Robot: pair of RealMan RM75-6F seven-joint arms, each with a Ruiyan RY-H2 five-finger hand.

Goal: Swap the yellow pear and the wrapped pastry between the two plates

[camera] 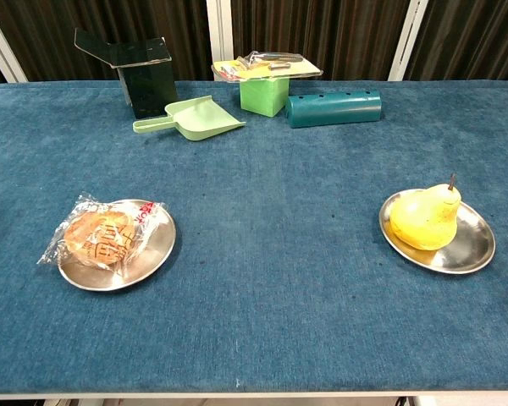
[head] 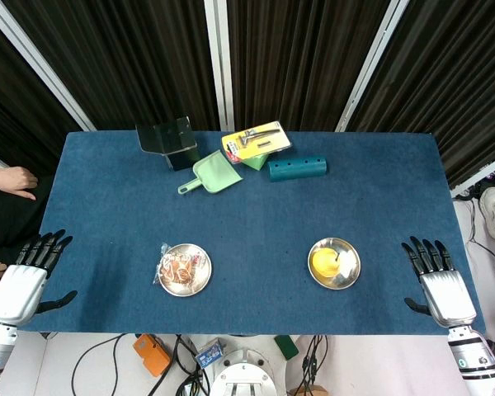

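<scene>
Both hands, left hand [head: 21, 285] and right hand [head: 441, 285], are spread above worktop [head: 256, 214] edges; between them, wrapped pastry [camera: 106, 235] and yellow pear [camera: 425, 220] on round metal plates.

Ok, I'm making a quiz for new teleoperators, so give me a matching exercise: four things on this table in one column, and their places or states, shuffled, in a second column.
Things:
1. yellow pear
2. wrapped pastry
3. green dustpan
4. teal cylinder

Places or states:
A. lying on its side at the back of the table, right of the green block
B. on the left plate
C. on the right plate
D. on the cloth in front of the black stand

Pairs: 1-C, 2-B, 3-D, 4-A
</scene>
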